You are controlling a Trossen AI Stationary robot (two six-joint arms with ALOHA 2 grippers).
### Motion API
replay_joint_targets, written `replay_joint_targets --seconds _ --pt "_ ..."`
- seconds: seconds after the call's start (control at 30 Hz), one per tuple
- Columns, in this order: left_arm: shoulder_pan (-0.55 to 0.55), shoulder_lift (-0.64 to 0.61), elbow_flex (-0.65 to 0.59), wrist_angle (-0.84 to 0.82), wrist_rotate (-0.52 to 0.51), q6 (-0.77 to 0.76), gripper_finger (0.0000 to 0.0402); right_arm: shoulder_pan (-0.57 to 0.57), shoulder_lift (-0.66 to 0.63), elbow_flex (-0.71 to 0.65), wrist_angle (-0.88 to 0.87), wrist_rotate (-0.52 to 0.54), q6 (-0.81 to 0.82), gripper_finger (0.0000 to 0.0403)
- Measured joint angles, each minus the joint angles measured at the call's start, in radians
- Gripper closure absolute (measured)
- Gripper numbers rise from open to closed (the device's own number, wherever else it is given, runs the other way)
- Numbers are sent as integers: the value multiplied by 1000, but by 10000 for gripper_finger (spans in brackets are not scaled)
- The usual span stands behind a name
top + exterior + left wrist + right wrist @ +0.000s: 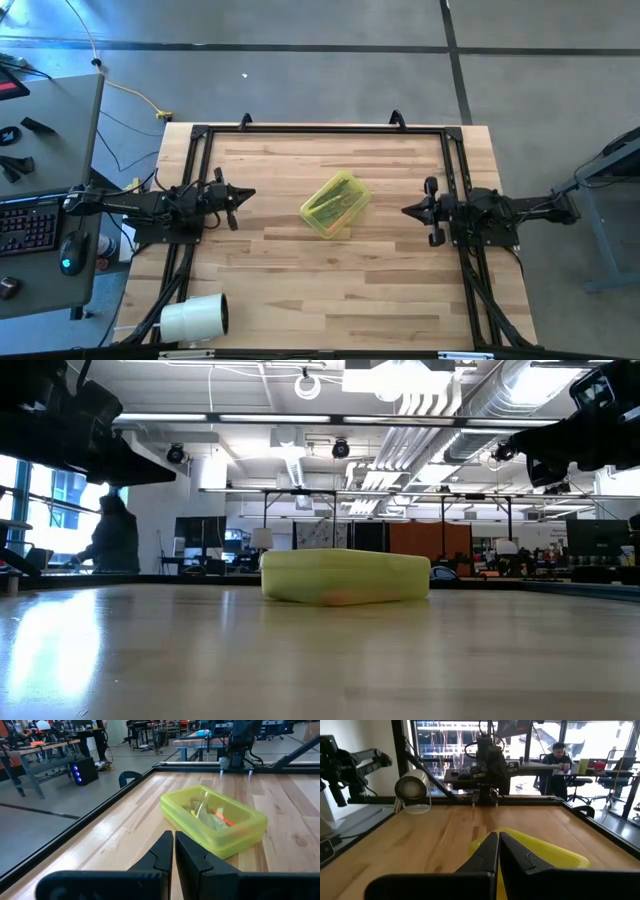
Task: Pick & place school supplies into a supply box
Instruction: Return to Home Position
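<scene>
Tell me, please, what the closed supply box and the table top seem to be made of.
The supply box looks like smooth, translucent yellow-green plastic: the school supplies inside show dimly through it. The table appears to be light wood in glued strips, probably sealed, since it gives a soft sheen in the low view.

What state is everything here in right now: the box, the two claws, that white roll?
supply box: closed, lying in the middle of the table.
school supplies: shut inside, showing through the lid.
left gripper: slightly open, empty, at the left side.
right gripper: shut, empty, at the right side.
white roll: on its side at a table corner.
</scene>
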State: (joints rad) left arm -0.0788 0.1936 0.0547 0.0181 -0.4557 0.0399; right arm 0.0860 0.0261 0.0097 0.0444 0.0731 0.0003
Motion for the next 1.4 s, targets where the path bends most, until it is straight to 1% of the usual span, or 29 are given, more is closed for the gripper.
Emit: replay_joint_targets --seconds 0.1,1.4 --pt "0 0 0 0 0 0 346 0 0 0 1 1 26 402" --pt "0 -8 1 -26 -2 0 346 0 0 -1 1 2 21 402"
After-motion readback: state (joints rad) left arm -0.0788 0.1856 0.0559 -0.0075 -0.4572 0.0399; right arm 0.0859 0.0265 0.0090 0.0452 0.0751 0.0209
